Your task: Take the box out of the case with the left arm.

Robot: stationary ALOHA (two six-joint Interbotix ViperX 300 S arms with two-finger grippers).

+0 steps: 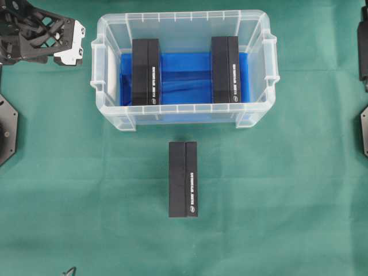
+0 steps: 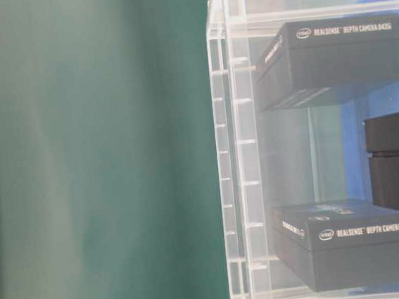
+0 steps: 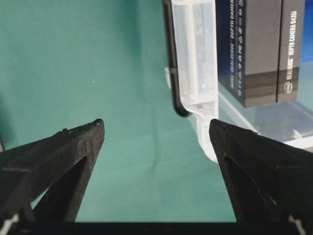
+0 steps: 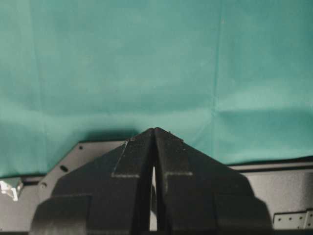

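The clear case stands at the back middle of the green cloth, with a blue lining on its floor. Two black boxes stand inside it, one on the left and one on the right. A third black box lies on the cloth in front of the case. My left gripper hovers outside the case's left end, open and empty. In the left wrist view the left gripper frames bare cloth, with the case corner and the left box ahead to the right. My right gripper is shut and empty at the far right.
Black base plates sit at the left edge and right edge. Part of the right arm shows at the right edge. The green cloth covers the whole table.
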